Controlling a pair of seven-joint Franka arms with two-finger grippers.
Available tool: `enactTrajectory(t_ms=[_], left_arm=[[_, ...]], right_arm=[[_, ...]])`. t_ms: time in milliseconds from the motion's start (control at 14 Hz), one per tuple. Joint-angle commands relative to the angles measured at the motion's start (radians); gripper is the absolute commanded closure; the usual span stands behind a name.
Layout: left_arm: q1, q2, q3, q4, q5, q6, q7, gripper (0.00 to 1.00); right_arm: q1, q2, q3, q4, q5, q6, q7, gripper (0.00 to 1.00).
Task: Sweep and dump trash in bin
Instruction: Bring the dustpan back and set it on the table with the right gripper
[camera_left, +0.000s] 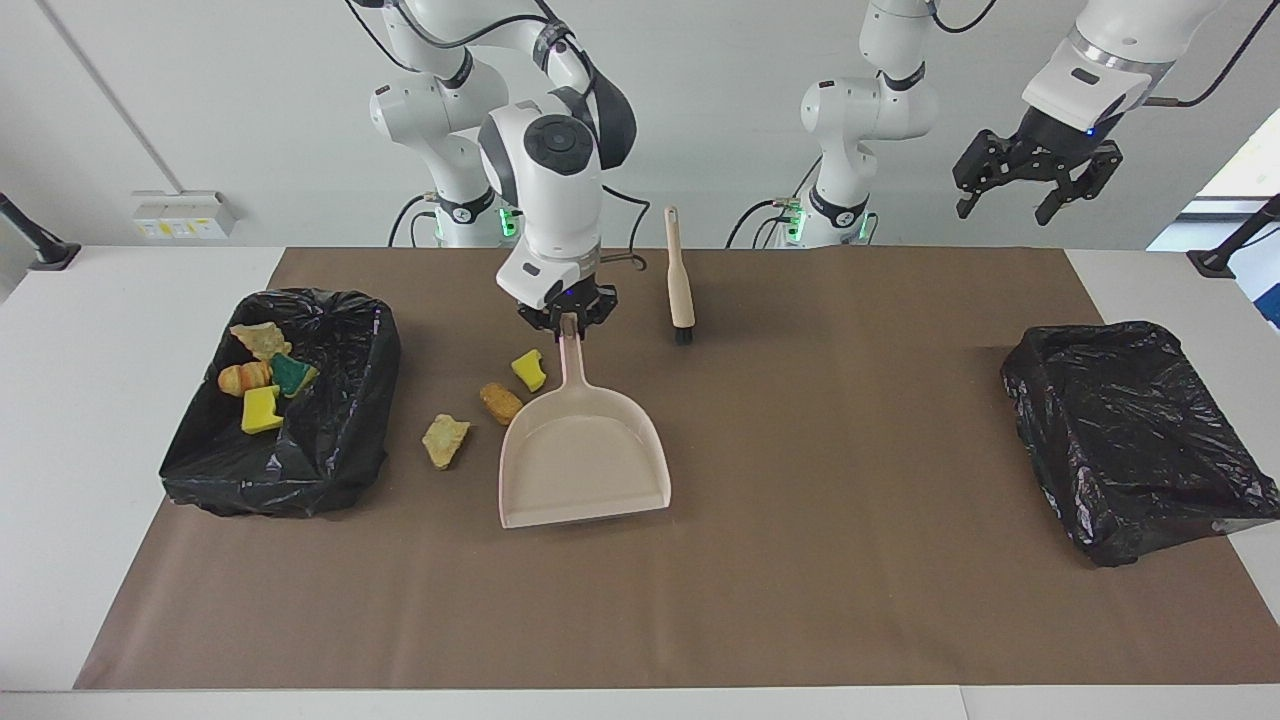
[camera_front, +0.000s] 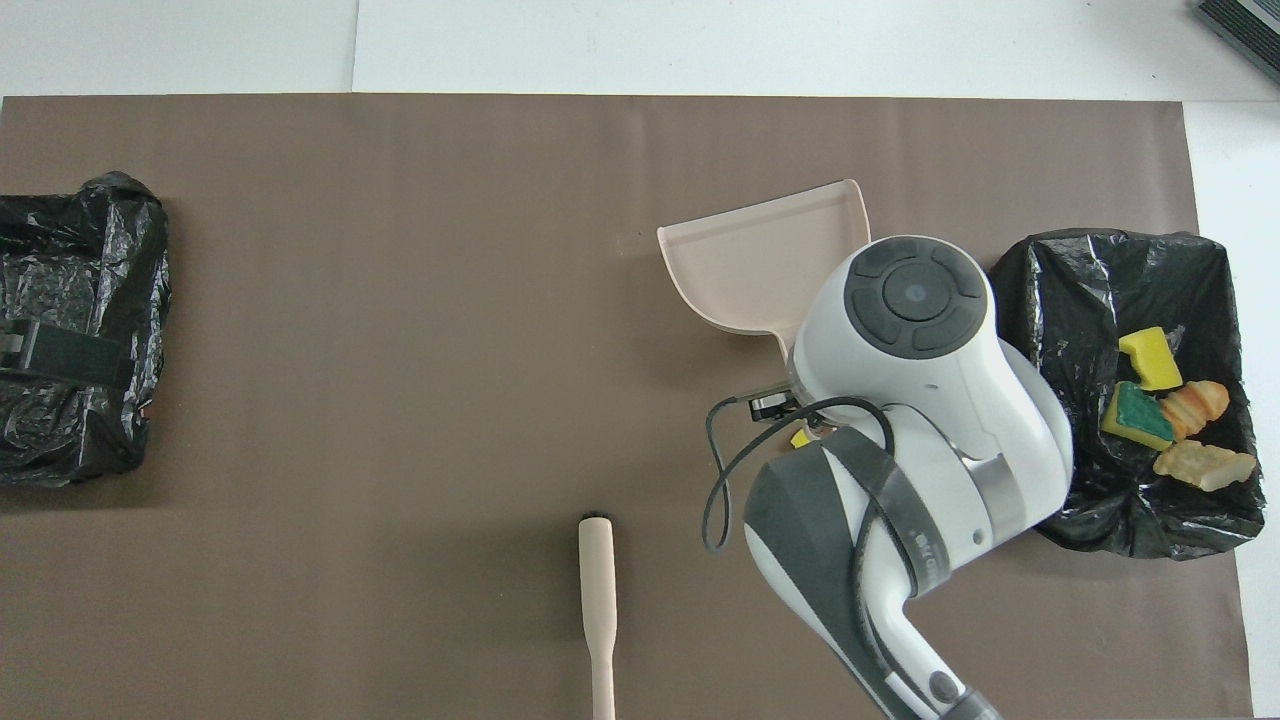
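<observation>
**Operator:** Where is the trash, and how will it handle?

**Spotter:** You have three loose pieces on the brown mat (camera_left: 800, 600), between the dustpan (camera_left: 585, 450) and the bin (camera_left: 340, 440) at the right arm's end: a yellow sponge bit (camera_left: 529, 369), a brown chunk (camera_left: 501, 403) and a tan chunk (camera_left: 445, 440). Four scraps (camera_left: 262, 380) already lie in that bin. They look light and soft, likely to roll or skid, so don't pinch them; push them low with the bristles.

**Operator:** And the grippers?

**Spotter:** Your right gripper (camera_left: 567, 325) is clamped on the dustpan's handle, with the pan held above the mat. Your left gripper (camera_left: 1035, 185) waits in the air at its own end of the table, fingers spread, holding nothing.

**Operator:** What's in the way?

**Spotter:** The pan's side wall faces the scraps, and its open lip points away from the robots, so I judge you need to turn it. The brush (camera_left: 680, 285) lies free beside the handle; take it by its pale handle. The second bin (camera_left: 1135, 430) sits well apart.
</observation>
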Motion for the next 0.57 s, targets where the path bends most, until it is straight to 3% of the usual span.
enactTrajectory(t_ms=[0,215,501], left_arm=[[0.008,-0.013,-0.002,-0.006,0.001,-0.012,0.015,0.00],[0.008,-0.013,-0.002,-0.006,0.000,-0.012,0.015,0.00],[0.008,-0.013,-0.002,-0.006,0.000,-0.014,0.015,0.00]], right_arm=[[0.108,0.144,-0.007,0.128,0.017,0.022,0.196,1.00],[0.188,0.311,-0.008,0.278,0.012,0.084,0.292,1.00],[0.191,0.330,-0.008,0.274,0.024,0.175,0.292,1.00]])
